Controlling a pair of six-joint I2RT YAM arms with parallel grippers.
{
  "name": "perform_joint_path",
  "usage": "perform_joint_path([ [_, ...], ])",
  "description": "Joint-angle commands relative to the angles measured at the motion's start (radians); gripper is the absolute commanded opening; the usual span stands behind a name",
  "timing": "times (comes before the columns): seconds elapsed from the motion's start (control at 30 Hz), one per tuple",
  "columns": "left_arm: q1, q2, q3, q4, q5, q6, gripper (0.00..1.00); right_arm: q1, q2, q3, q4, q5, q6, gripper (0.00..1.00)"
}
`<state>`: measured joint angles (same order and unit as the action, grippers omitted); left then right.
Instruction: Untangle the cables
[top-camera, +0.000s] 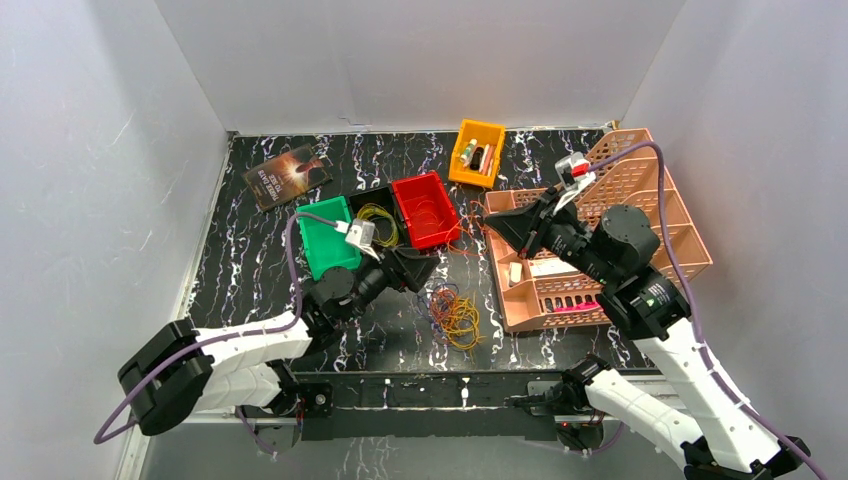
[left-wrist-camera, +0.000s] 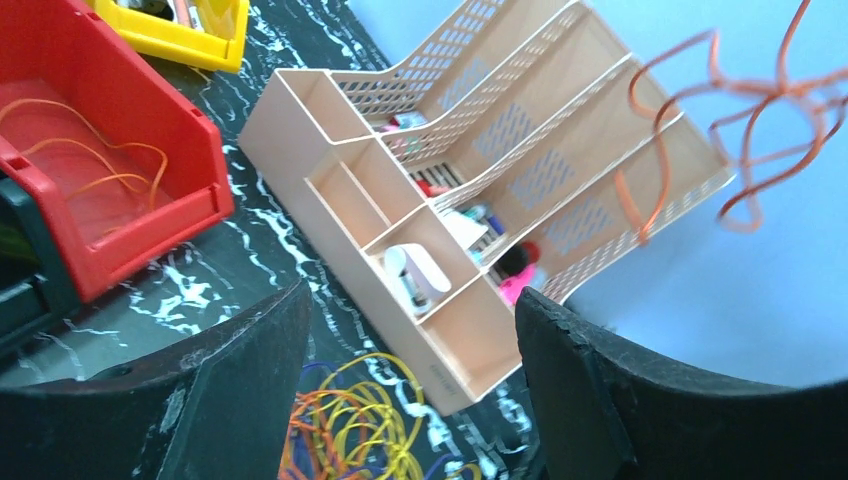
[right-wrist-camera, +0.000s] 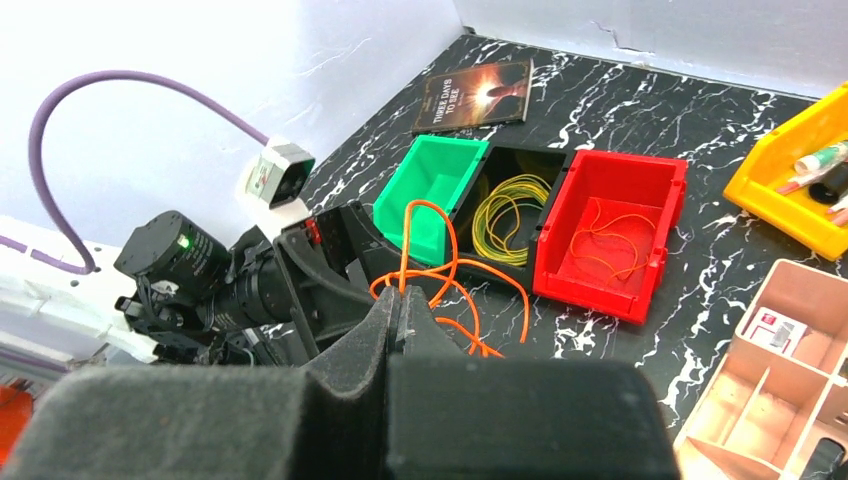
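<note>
From above: the right pincer (top-camera: 492, 225) hangs near the red bin (top-camera: 427, 208); the tangle of cables (top-camera: 455, 315) lies on the bench (top-camera: 250, 270) just below the left pincer (top-camera: 415, 268). Left wrist: jaws spread wide, nothing between them, tangle right below. Right wrist: tips pinched tight on one orange cable (right-wrist-camera: 440, 268), loops trailing off them. It's so thin it may slip, or those loops may hook the left arm (right-wrist-camera: 200, 280).

Table (top-camera: 250, 270) black with white veining; green bin (top-camera: 325, 250), red bin (top-camera: 408, 190), yellow bin (top-camera: 480, 126); peach organizer (top-camera: 640, 180); cables (top-camera: 455, 315) orange, yellow, purple.
</note>
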<state>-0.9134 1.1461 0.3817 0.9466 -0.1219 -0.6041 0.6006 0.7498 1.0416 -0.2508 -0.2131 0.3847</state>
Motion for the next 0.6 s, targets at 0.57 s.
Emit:
perform_joint_path([
  [0.57, 0.001, -0.032, 0.060, 0.158, 0.082, -0.279, 0.66, 0.000, -0.006, -0.040, 0.153, -0.083, 0.017, 0.00],
])
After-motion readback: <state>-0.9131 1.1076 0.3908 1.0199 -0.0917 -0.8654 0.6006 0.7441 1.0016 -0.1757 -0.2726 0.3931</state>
